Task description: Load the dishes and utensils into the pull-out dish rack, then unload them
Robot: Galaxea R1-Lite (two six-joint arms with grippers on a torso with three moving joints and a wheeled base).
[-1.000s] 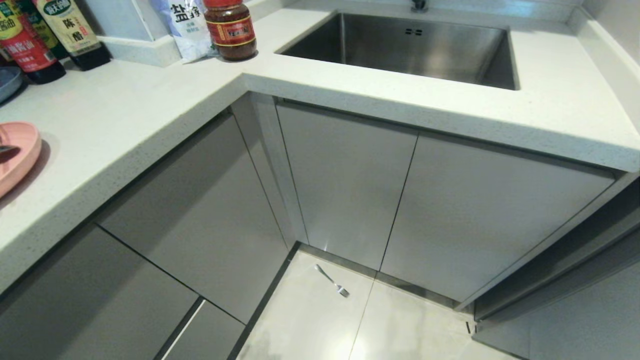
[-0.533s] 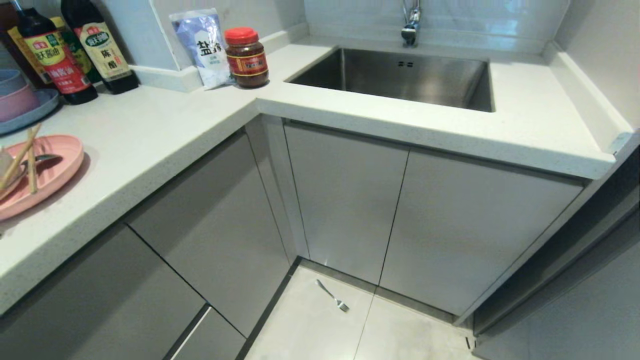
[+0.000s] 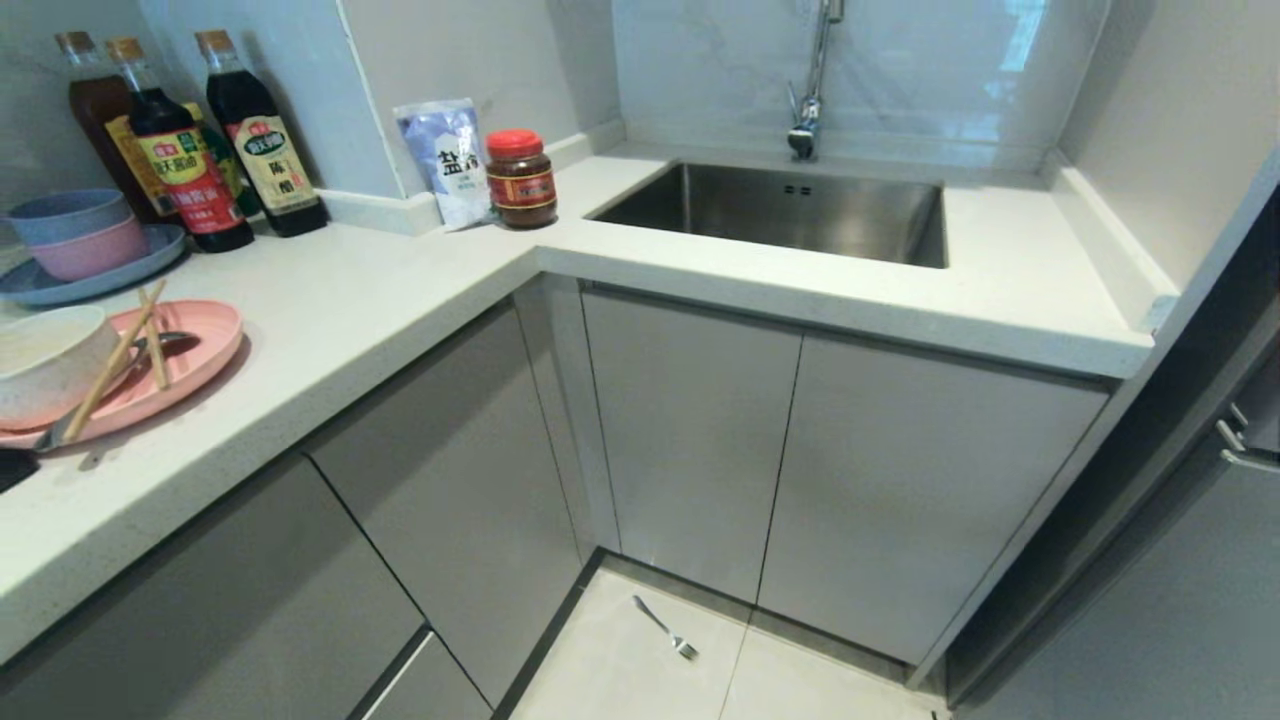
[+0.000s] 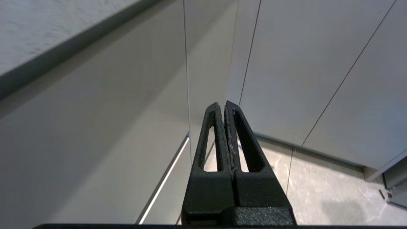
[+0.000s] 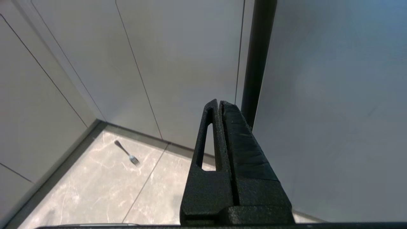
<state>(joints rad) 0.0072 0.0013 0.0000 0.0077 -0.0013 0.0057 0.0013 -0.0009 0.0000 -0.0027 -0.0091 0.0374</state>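
a slim silver metal fork [image 3: 665, 629] is seen lying on the pale tiled floor [image 3: 620, 670] before the closed grey cabinet doors [image 3: 690, 440]. a wide pale-pink round plate [image 3: 195, 355] on the white counter [image 3: 380, 300] carries a cream speckled bowl [image 3: 45, 360] and light-brown wooden chopsticks [image 3: 110, 365]. the left gripper [image 4: 226, 106] and right gripper [image 5: 219, 105] are pressed together, empty, near the cabinets.

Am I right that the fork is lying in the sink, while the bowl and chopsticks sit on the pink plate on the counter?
Not quite. The fork is lying on the floor tiles below the cabinet doors, not in the sink; the head view shows it. The bowl and chopsticks do sit on the pink plate on the counter.
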